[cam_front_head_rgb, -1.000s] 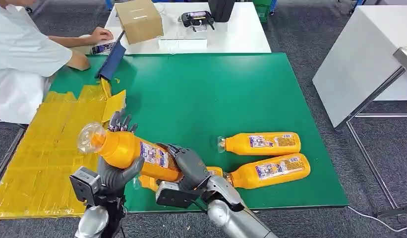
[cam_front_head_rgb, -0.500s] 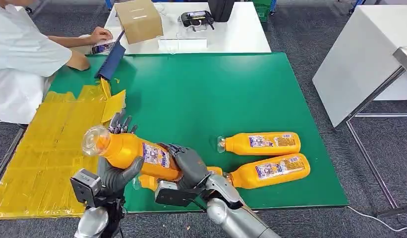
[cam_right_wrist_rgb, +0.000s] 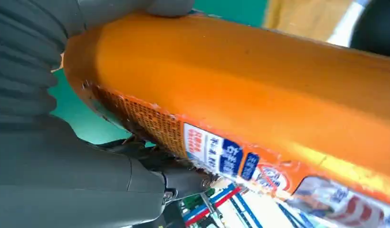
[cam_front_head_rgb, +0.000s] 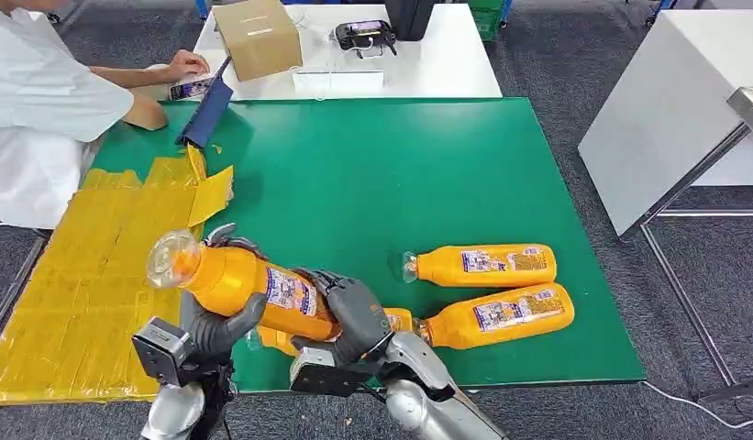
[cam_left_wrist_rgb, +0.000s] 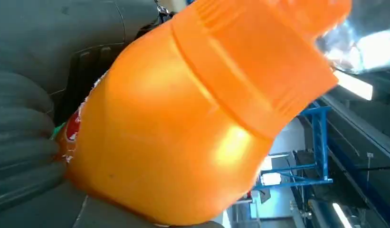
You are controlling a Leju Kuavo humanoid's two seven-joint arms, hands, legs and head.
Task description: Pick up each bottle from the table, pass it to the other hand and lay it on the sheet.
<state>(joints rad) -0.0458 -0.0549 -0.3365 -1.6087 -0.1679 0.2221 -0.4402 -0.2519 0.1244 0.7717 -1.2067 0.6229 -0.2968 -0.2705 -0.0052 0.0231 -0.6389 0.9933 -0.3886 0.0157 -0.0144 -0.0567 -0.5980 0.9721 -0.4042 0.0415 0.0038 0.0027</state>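
An orange juice bottle (cam_front_head_rgb: pixel 239 282) with a clear cap hangs tilted over the near edge of the green table (cam_front_head_rgb: pixel 382 174), cap toward the yellow sheet (cam_front_head_rgb: pixel 79 275). My left hand (cam_front_head_rgb: pixel 216 321) grips its upper body, fingers curled round it. My right hand (cam_front_head_rgb: pixel 354 312) grips its base end. The left wrist view has the bottle (cam_left_wrist_rgb: pixel 193 118) against my left hand (cam_left_wrist_rgb: pixel 31 142). In the right wrist view the labelled bottle (cam_right_wrist_rgb: pixel 254 90) lies in my right hand (cam_right_wrist_rgb: pixel 41 142). Two more bottles (cam_front_head_rgb: pixel 482 264) (cam_front_head_rgb: pixel 501 314) lie on the table to the right. Another bottle (cam_front_head_rgb: pixel 397 318) lies partly hidden under my hands.
A person in white (cam_front_head_rgb: pixel 42 110) sits at the far left, hands on a white table (cam_front_head_rgb: pixel 446 64) beyond the green one. A cardboard box (cam_front_head_rgb: pixel 258 37) and a black device (cam_front_head_rgb: pixel 363 35) stand there. A dark flat object (cam_front_head_rgb: pixel 205 115) lies at the green table's far left corner.
The fingers of my left hand, spread upright behind the bottle before, have curled round it. The bottle has barely shifted. My right hand keeps its grip.
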